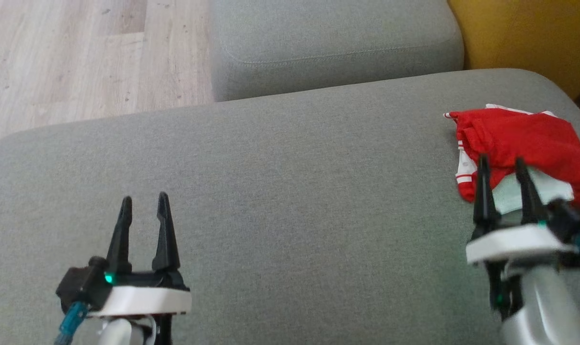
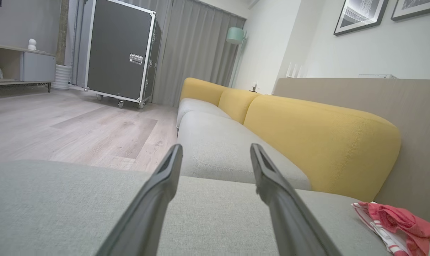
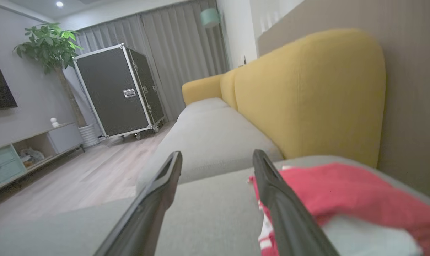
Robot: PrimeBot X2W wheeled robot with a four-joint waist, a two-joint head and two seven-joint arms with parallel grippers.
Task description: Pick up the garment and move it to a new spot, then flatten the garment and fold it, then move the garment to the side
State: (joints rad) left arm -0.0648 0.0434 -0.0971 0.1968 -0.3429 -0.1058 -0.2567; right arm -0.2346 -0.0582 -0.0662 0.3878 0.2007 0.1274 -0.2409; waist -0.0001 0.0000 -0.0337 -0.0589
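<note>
We see the red and white garment [image 1: 520,136] lying crumpled at about 3 o'clock on the grey sofa cushion [image 1: 290,182], close to its right edge. A pale patch shows along the garment's near side, and white stripes mark its left edge.

The right fingers [image 1: 484,196] stand at about 4 o'clock on the cushion, spread wide and pointing toward 12. From the head their tips overlap the near edge of the garment, with the pale patch showing between them. We cannot tell whether they touch the cloth. From the right wrist, the garment [image 3: 343,188] spreads from the right-hand finger [image 3: 279,202] out toward 3 o'clock.

The left fingers [image 1: 121,235] sit at about 7 o'clock, also spread wide and gripping nothing, well apart from the garment. From the left wrist they [image 2: 160,195] point along the sofa, and the garment [image 2: 396,220] lies at 4 o'clock.

A second grey cushion [image 1: 333,43] adjoins at 12 o'clock, the wooden floor [image 1: 79,57] is at 10 o'clock, and a yellow backrest [image 1: 525,33] is at 1 o'clock. Farther off, a black wheeled case [image 2: 119,53] stands before grey curtains [image 2: 197,49].
</note>
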